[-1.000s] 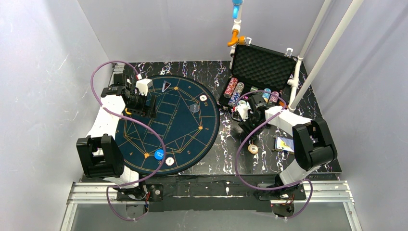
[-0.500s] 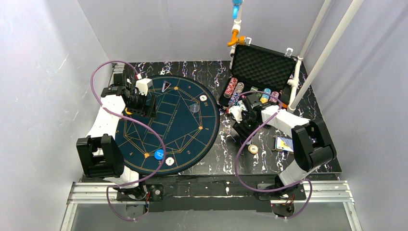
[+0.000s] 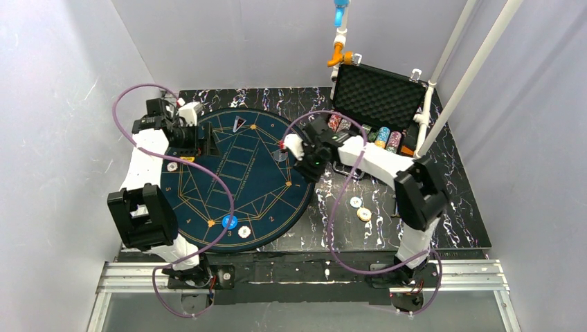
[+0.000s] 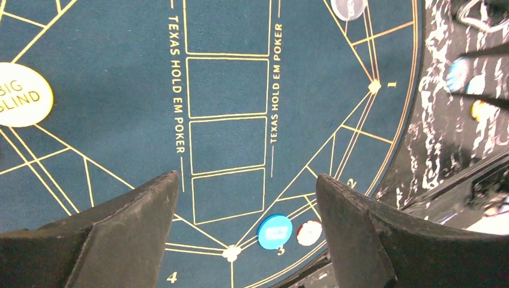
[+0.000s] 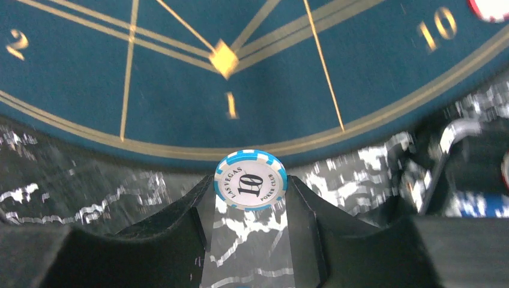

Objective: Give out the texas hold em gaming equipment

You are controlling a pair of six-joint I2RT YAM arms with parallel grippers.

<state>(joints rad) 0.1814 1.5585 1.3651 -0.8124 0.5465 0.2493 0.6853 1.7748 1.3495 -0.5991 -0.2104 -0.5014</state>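
The chip (image 5: 251, 180), white with a light-blue rim and marked 10, is held by opposite points of its rim between the fingertips of the right pincer (image 5: 251, 195), which is clamped on it. Its face is turned toward the wrist camera. It hangs over the marbled table (image 5: 72, 186), just outside the gold border of the round mat (image 5: 180, 90) and in line with seat mark 1 (image 5: 231, 105).

To set it down well, I judge the arm should carry it across the border until it is over the felt beside that mark. It should then sink until the chip is almost touching, and only then part the fingers, slowly. Let go from height, a chip would likely bounce or roll off the mat.

The left pincer (image 4: 246, 186), fingers wide apart and holding nothing, hangs over the mat's card boxes (image 4: 228, 144), well apart from this seat.
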